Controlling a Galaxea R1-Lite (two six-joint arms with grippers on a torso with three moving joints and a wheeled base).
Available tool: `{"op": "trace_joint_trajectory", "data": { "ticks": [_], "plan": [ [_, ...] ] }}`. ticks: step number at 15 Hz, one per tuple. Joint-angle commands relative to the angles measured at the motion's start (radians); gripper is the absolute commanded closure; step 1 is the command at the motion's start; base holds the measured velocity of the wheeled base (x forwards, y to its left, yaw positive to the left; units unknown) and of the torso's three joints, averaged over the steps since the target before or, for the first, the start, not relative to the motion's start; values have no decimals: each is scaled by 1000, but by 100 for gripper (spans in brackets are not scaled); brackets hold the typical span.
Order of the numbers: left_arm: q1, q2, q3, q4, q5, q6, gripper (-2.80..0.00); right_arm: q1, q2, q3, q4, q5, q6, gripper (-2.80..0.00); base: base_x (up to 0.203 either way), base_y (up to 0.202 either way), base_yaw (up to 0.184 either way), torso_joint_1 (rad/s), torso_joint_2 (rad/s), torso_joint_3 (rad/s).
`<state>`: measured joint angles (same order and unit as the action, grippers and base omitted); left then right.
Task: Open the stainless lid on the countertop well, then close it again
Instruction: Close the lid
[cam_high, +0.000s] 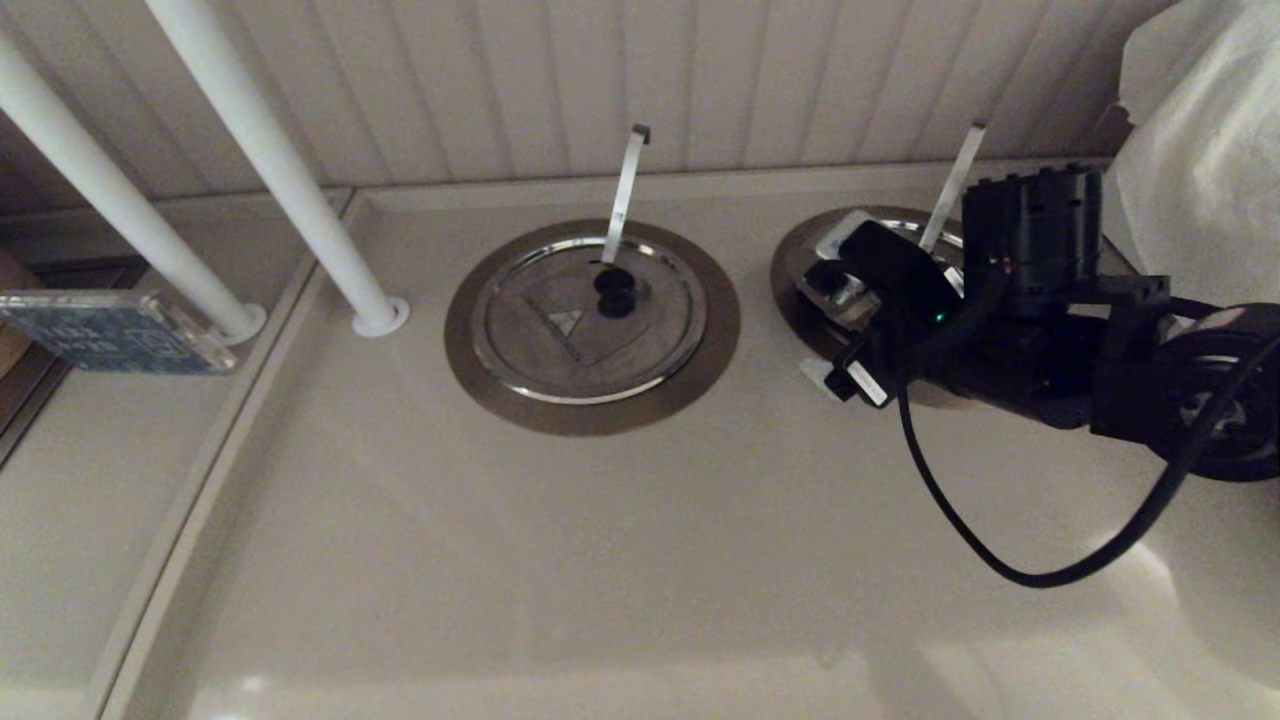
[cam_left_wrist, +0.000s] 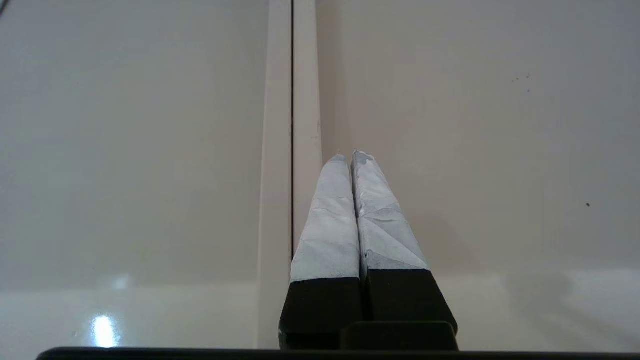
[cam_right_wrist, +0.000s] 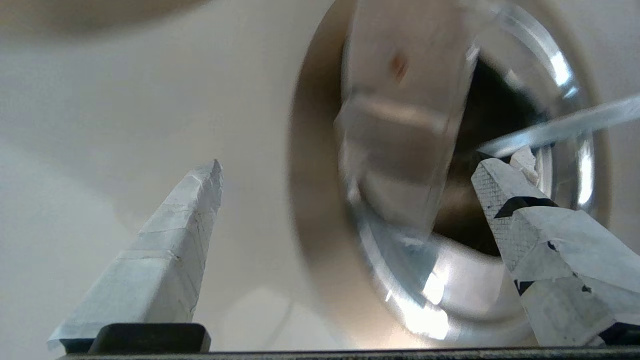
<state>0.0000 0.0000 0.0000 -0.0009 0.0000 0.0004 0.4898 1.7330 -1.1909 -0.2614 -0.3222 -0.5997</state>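
Taped fingers of the right gripper are seen spread wide, with nothing held between them; one fingertip lies beside the well, the other over its dark mouth.

Item: stainless lid, round, brushed steel, shiny raised rim. Position: tilted up on edge over the countertop well at the right of the counter, part of the opening exposed. Whether the lid is touched by either finger cannot be told. A flat ladle handle is seen rising from the opening past one fingertip.

Handling, as judged: rigid, thin sheet metal, probably light but smooth and slippery on its faces; a hard clatter is to be expected if it is dropped onto the bronze-grey ring. The black knob at its centre is judged the best hold, the rim a poorer one. The ladle handle is to be cleared through the slot on closing.

Also present: a twin lid, seated flat in its own ringed well at mid-counter, with a second handle upright.

Left gripper: parked over bare counter beside a seam, fingers pressed together, empty.
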Motion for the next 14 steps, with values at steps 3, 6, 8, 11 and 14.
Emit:
{"op": "trace_joint_trajectory", "data": {
  "ticks": [3, 6, 8, 11, 14],
  "plan": [
    [0, -2, 0, -1, 0, 0, 0, -23, 82, -83, -32, -7, -19, -280, 0, 0, 0, 0, 0, 0],
    [0, -1, 0, -1, 0, 1, 0, -48, 92, -88, -35, -20, -28, -280, 0, 0, 0, 0, 0, 0],
    [0, 0, 0, -1, 0, 0, 0, -69, 95, -88, -44, -18, -46, -280, 0, 0, 0, 0, 0, 0],
    [0, 0, 0, -1, 0, 1, 0, -89, 99, -93, -77, -18, -61, -280, 0, 0, 0, 0, 0, 0],
    [0, -2, 0, -1, 0, 0, 0, -96, 91, -98, -79, -18, -62, -280, 0, 0, 0, 0, 0, 0]
  ]
}}
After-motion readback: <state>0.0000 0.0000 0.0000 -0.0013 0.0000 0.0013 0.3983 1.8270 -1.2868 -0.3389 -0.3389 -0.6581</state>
